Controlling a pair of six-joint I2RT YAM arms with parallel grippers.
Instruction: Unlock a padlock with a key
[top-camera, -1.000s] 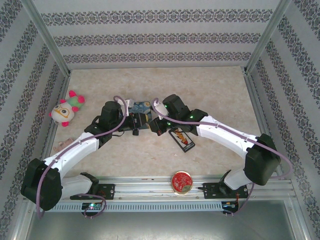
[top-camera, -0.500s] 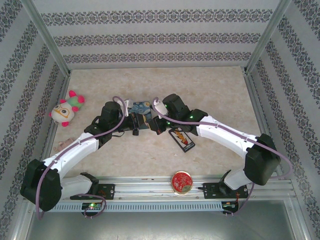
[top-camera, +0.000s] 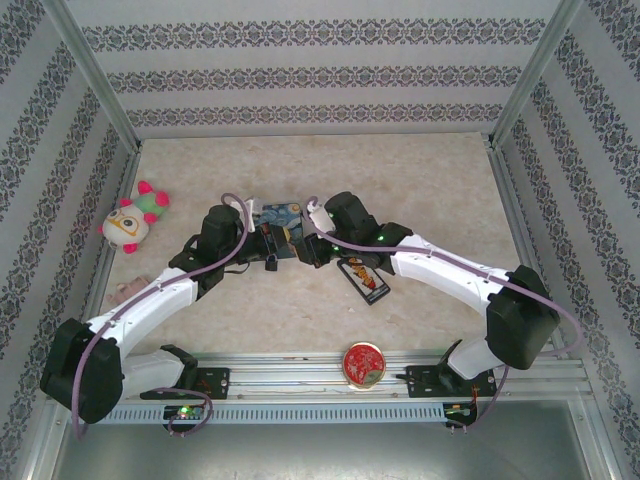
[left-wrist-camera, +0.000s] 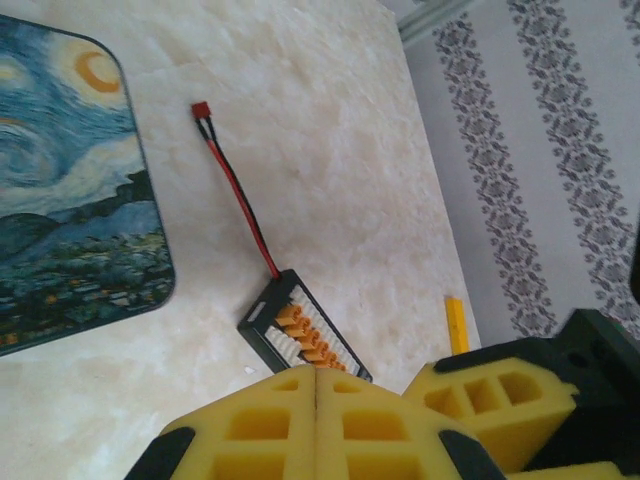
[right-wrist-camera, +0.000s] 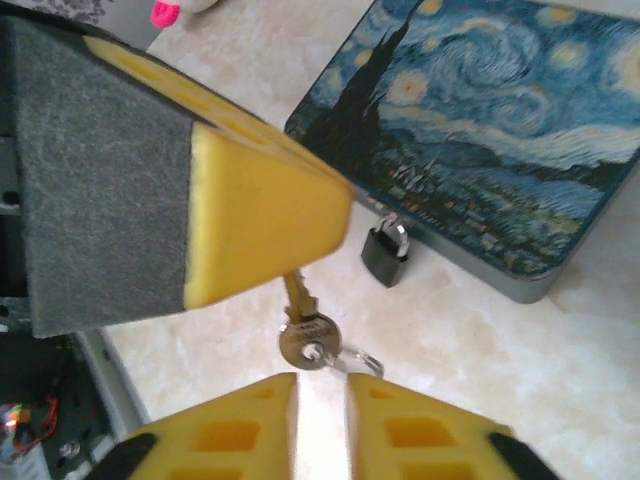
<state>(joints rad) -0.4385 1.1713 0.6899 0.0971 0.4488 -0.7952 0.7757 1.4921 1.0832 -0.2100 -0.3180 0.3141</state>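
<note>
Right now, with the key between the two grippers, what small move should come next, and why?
Probably close the right gripper on the head of the key. The left gripper is shut over the blade, the head hangs just above the right pads, which stand apart, and the padlock lies beside the blue tin. That would likely free the blade for the lock.

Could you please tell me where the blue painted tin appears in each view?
Top external: the blue painted tin sits at centre, between the arms.
Left wrist: the tin, upper left, cut off.
Right wrist: the tin, upper right, the padlock beside it.
Shared landmark: the marbled table.
</note>
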